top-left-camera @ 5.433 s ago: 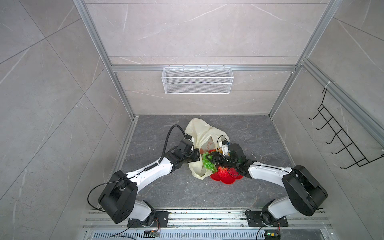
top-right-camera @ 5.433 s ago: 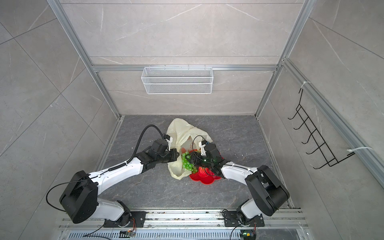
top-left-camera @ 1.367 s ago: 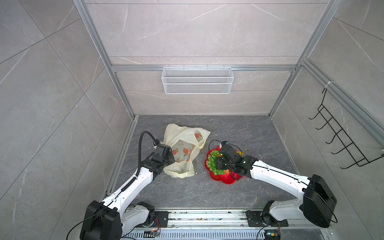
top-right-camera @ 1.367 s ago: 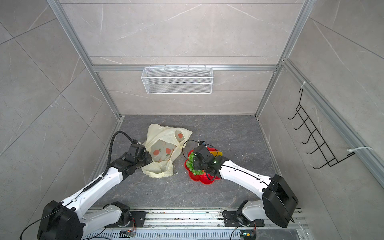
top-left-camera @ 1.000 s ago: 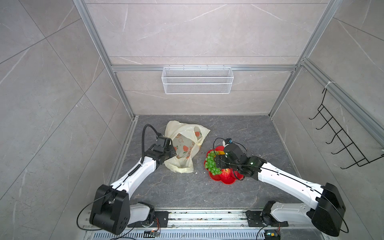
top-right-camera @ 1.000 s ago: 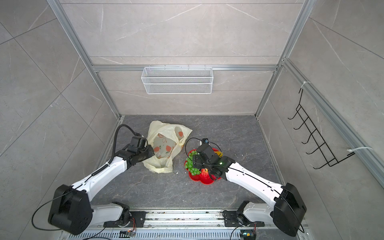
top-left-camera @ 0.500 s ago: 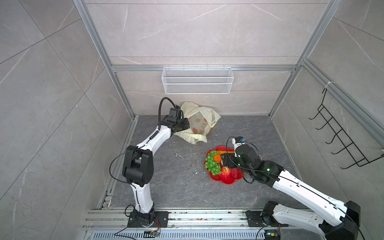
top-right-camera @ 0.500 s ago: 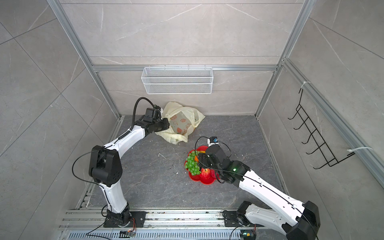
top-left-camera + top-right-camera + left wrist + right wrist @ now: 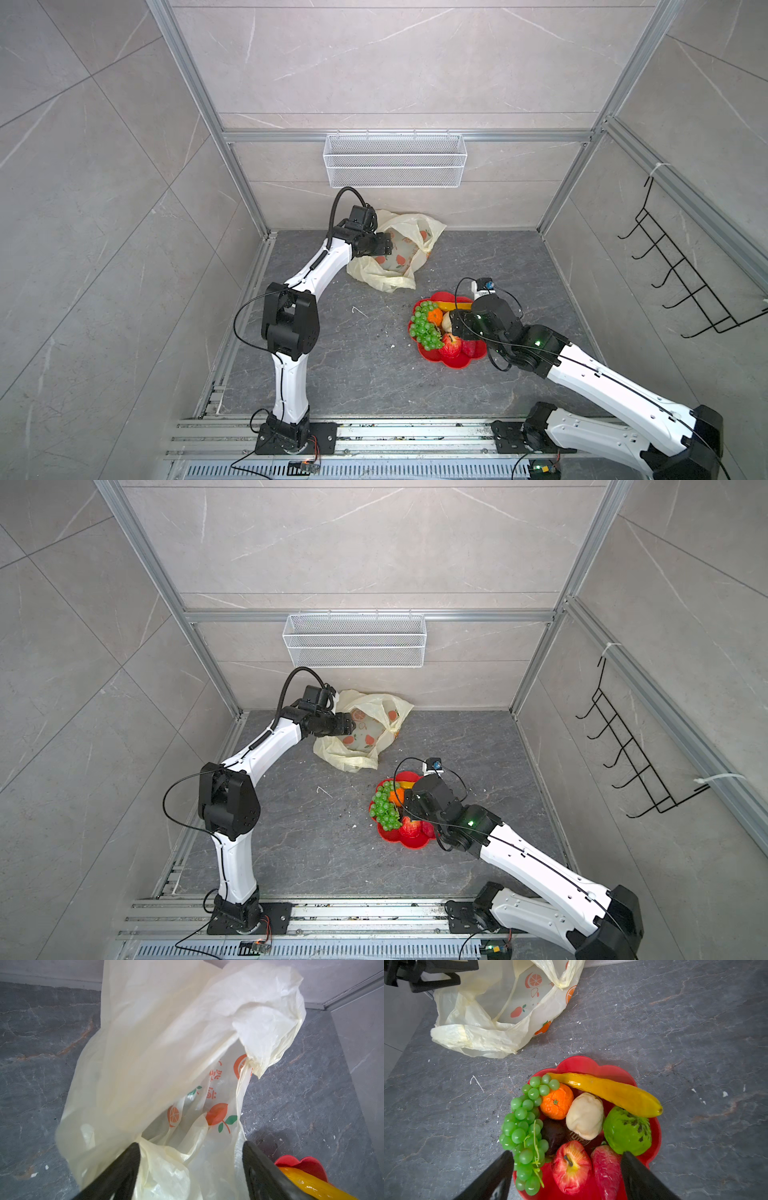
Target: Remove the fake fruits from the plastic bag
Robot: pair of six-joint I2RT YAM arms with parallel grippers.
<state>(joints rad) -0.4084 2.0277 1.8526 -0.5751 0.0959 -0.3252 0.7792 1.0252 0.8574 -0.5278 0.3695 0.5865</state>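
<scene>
- The left end effector [image 9: 191, 1147] is released: its two dark fingers [image 9: 124, 1167] stand wide apart, and nothing is pinched between them.
- The plastic bag [image 9: 155, 1043] lies crumpled on the grey surface [image 9: 675, 1022] directly ahead of the left end effector. Some of its loose film sits in the gap between the fingers, and whether it touches them cannot be told.
- In both top views the left end effector [image 9: 388, 245] [image 9: 351, 725] is at the left edge of the plastic bag [image 9: 395, 257] [image 9: 361, 737], which lies close to the back wall.
- The right end effector [image 9: 566, 1152] is also released, with its fingers spread and gripping nothing. It hangs over a red plate [image 9: 587, 1064].
- The fake fruits all rest on that plate, below and ahead of the right end effector, and well apart from the left one:
- The red apple [image 9: 571, 1165] and the strawberry [image 9: 606, 1165] are between the fingers.
- The grape bunch [image 9: 521, 1126] is by one fingertip and the green round fruit [image 9: 627, 1130] by the other.
- The dark brown one [image 9: 554, 1132], the peach [image 9: 585, 1115] and the orange [image 9: 556, 1101] are just ahead.
- The banana [image 9: 608, 1093] is farthest ahead, across the plate's far side.
- From the right end effector, the plastic bag [image 9: 483, 1032] lies beyond the plate and does not touch it. No fruit shows inside the bag, only flat prints.
</scene>
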